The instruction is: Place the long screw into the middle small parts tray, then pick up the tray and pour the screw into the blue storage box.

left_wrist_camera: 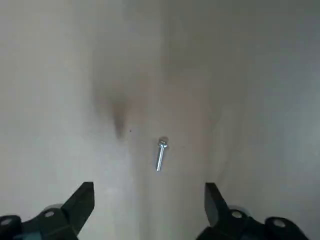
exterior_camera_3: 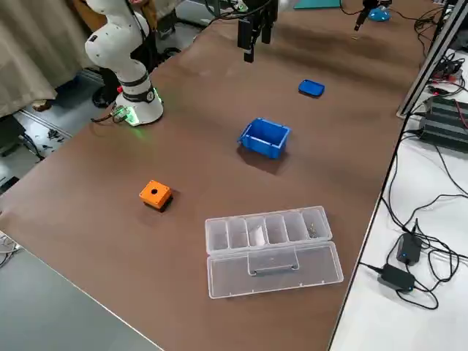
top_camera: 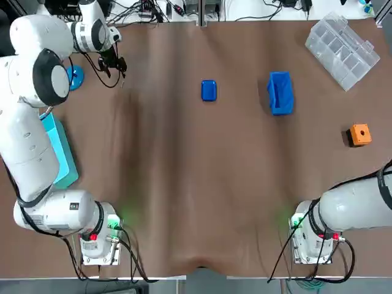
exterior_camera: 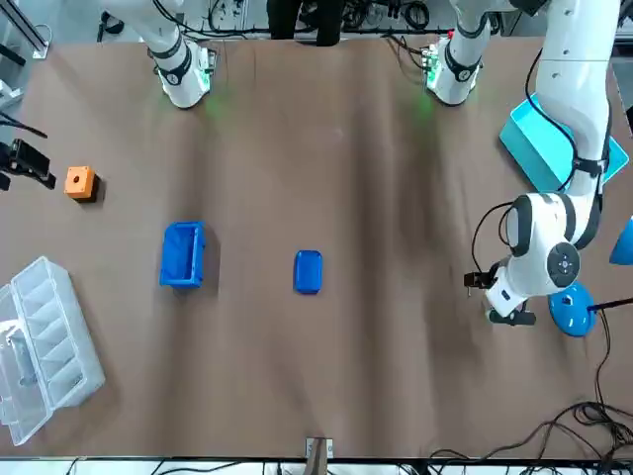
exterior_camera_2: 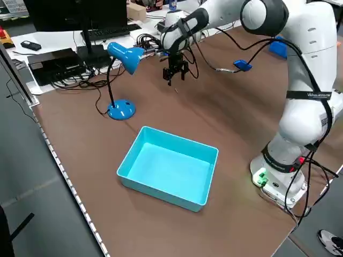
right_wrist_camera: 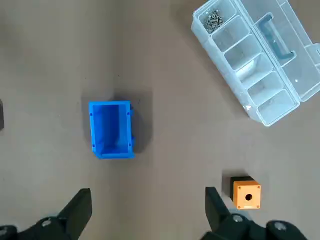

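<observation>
Tabletop (top_camera: 184, 184), ten o'clock corner: we see the left hand (left_wrist_camera: 149, 189), released and wide, poised over the long screw (left_wrist_camera: 160, 155), whose long axis crosses the closing line; right hand (right_wrist_camera: 147, 200), likewise released, hangs toward three o'clock.

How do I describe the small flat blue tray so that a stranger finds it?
On the brown table, look toward the far middle, where two blue things lie apart. The small flat blue tray is the one toward the robot's left; unlike the open blue storage box, it is low, with rounded corners.
</observation>
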Robot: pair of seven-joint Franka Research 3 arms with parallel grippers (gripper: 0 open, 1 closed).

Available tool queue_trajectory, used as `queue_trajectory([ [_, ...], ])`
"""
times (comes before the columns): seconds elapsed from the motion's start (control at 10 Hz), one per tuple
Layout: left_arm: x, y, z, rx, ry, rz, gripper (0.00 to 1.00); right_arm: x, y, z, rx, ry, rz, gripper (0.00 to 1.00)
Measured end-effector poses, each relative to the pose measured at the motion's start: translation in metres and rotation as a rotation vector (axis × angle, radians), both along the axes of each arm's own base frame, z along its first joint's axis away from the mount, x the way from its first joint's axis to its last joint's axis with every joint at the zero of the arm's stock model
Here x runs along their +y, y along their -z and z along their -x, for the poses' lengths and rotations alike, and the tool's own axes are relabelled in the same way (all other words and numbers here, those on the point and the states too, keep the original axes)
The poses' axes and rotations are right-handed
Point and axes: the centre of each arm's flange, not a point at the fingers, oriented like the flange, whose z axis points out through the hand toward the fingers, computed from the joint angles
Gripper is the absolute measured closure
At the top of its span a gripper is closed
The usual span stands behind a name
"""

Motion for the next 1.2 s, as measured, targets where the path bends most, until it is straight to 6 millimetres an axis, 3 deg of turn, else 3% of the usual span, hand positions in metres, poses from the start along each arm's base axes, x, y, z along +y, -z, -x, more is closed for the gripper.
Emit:
queue_trajectory([
  [0.3, 0.000, 0.030, 0.006, -0.012, -0.001, 0.000, 0.07, 0.000, 0.000, 0.000, 0.001, 0.000, 0.000, 0.00],
  [0.4, 0.000, 0.034, 0.007, -0.015, 0.000, 0.000, 0.12, 0.000, 0.000, 0.000, 0.001, 0.000, 0.000, 0.00],
  [0.9, 0.000, 0.035, 0.006, -0.045, 0.000, 0.000, 0.41, 0.002, 0.002, 0.000, 0.005, -0.002, -0.013, 0.00],
  [1.2, -0.001, 0.039, 0.007, -0.050, 0.001, 0.001, 0.41, 0.008, 0.008, -0.002, 0.010, -0.008, -0.041, 0.00],
])
